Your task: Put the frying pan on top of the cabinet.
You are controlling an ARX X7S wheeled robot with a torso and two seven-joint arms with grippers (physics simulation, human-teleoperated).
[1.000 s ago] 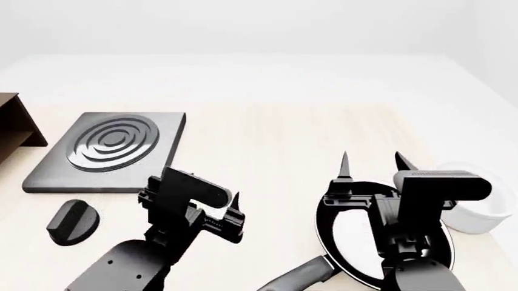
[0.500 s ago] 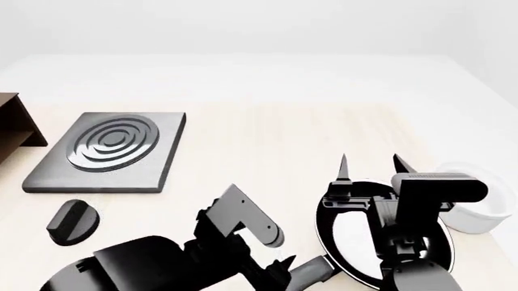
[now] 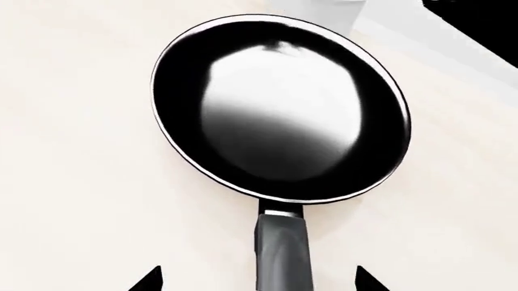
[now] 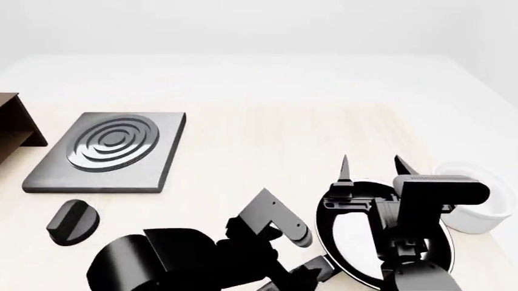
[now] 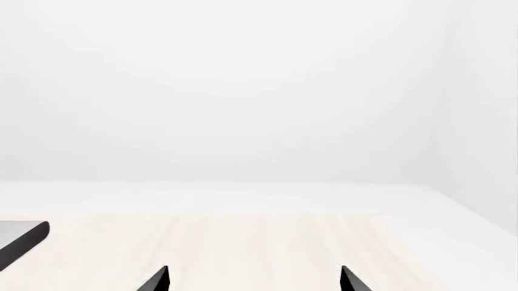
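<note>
We judge this the approach to grasp: the frying pan (image 3: 279, 106) lies on the table (image 4: 267, 139) at near right, and our left gripper (image 3: 257, 280), jaws apart, straddles its handle (image 3: 283, 254). Next: close, lift, carry to the cabinet (image 4: 16, 124) at far left. The right gripper (image 5: 252, 280) hovers with jaws apart.

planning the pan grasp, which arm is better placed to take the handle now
Left. Its open gripper straddles the frying pan handle. The right gripper hangs open above the pan, pointing away from the handle.
</note>
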